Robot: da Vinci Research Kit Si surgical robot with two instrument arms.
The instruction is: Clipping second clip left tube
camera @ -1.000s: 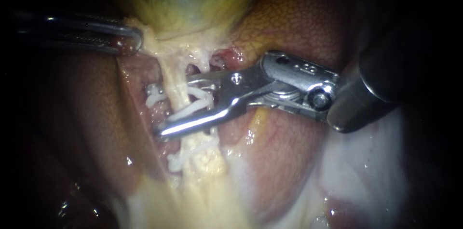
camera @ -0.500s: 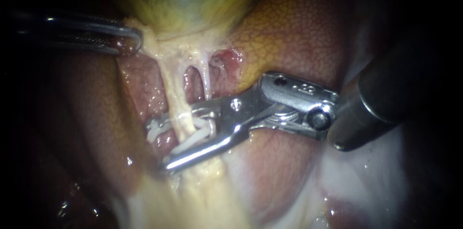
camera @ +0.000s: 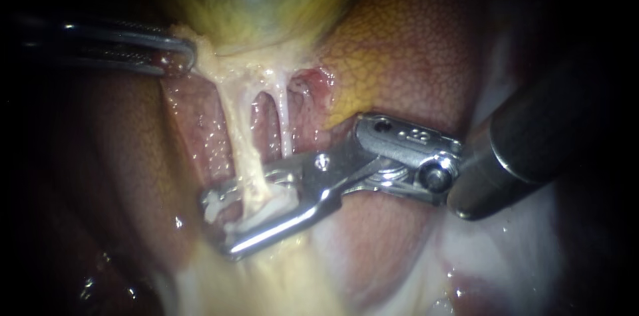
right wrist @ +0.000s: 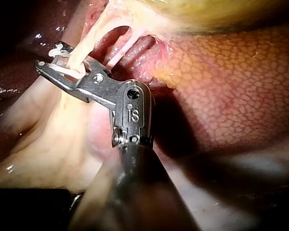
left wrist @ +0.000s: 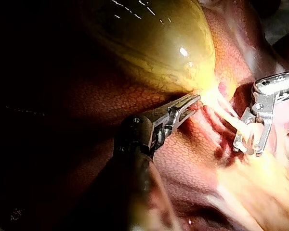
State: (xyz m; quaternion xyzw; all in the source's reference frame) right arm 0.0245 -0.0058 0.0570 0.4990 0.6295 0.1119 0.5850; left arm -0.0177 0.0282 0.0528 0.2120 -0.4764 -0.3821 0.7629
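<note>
Clipping in hand: right instrument [camera: 218,223] holds a white clip [camera: 266,208] astride the left tube [camera: 241,136], lower centre; next, squeeze shut; left instrument [camera: 185,56] clenches gallbladder [camera: 266,16].

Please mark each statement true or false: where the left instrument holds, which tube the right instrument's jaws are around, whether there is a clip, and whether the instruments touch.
1. The left instrument grips tissue at the gallbladder's narrow end. True.
2. The right instrument's jaws stand around the right tube. False: they stand around the left tube.
3. A white clip sits between the right instrument's jaws. True.
4. The two instruments touch each other. False: they are apart, with both tubes between them.
</note>
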